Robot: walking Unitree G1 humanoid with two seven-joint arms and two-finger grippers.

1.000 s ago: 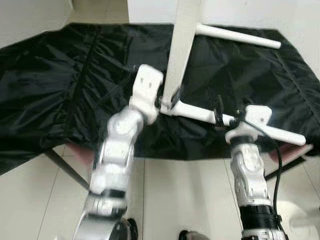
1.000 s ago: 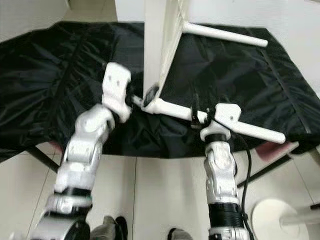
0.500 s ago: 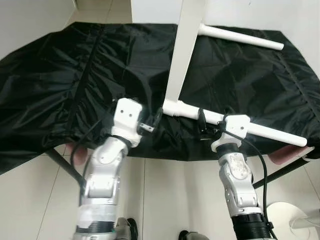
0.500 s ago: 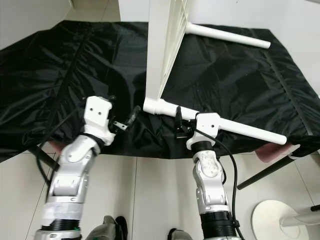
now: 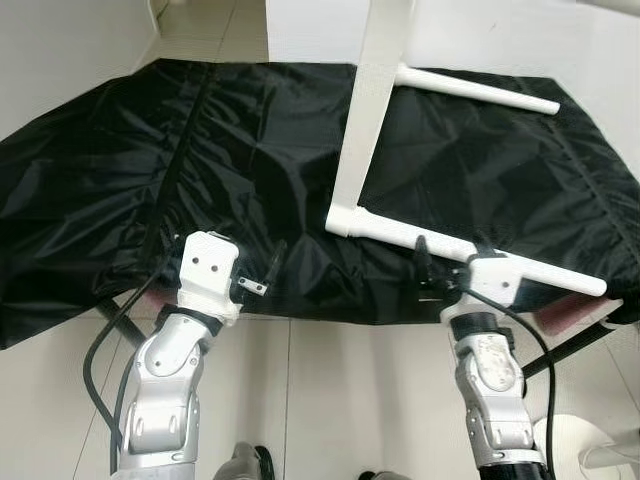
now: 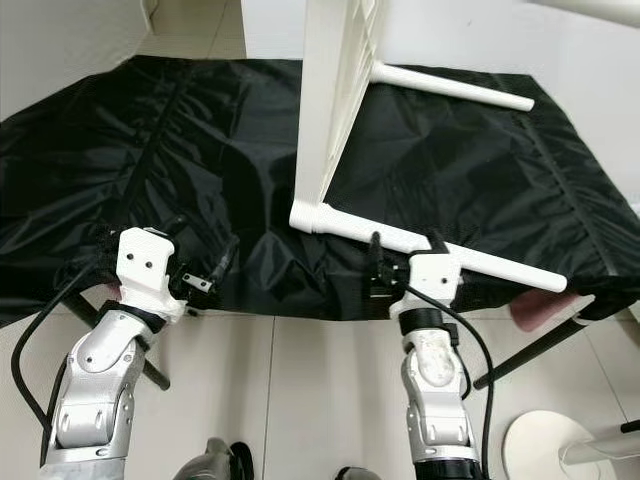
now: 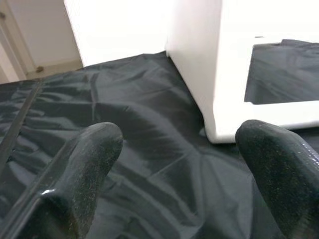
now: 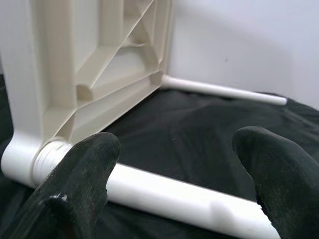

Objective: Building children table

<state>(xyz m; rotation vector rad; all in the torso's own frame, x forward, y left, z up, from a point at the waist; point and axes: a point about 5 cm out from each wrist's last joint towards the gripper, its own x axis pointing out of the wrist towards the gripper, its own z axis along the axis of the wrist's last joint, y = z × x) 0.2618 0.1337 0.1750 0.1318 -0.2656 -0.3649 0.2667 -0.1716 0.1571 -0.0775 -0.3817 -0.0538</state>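
Note:
The white children's table stands on its edge on the black cloth, its top upright. One leg lies along the cloth toward the right; another leg sticks out at the back. My left gripper is open at the cloth's front edge, left of the table's lower corner and apart from it. My right gripper is open just in front of the near leg, with nothing between its fingers. The right wrist view shows the ribbed underside of the top.
The black cloth covers a low frame with dark struts at the front. White floor tiles lie below me. A round white base sits on the floor at lower right. A white wall is behind.
Both grippers have drawn back toward me from the table: the left from the corner joint, the right from the near leg. The table stays standing on its edge.

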